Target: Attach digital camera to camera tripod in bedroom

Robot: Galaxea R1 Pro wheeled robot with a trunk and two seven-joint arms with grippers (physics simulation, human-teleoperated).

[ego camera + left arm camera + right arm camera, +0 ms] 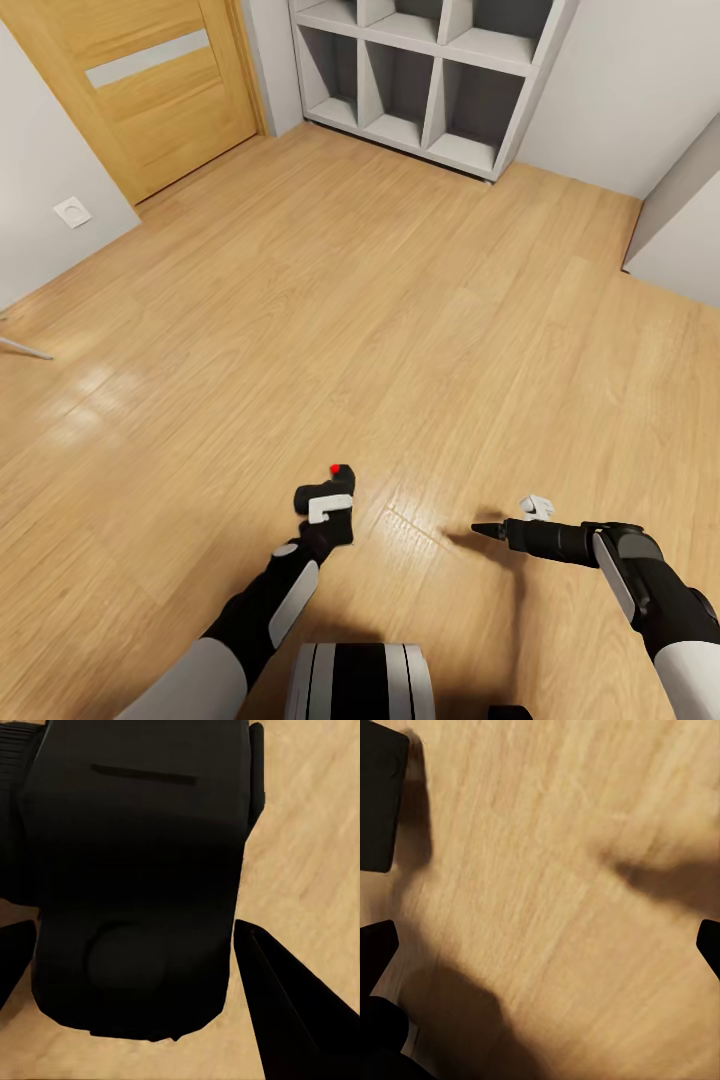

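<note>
The digital camera [328, 488], small and black with a red button on top, is held just above the light wood floor [380, 300] of the bedroom. My left gripper [326, 512] is shut on it. In the left wrist view the camera's black body [142, 870] sits between the two dark fingers [292, 1012]. My right gripper [487, 529] hovers low to the right of the camera, pointing toward it, open and holding nothing [540, 937]. A thin silver leg of the camera tripod [22, 347] pokes in at the far left edge.
A light wood door [150, 90] stands at the back left, with a white wall socket [72, 212] beside it. White cube shelves [430, 70] line the back wall. A white wall corner [680, 230] juts in at the right. Open floor lies between.
</note>
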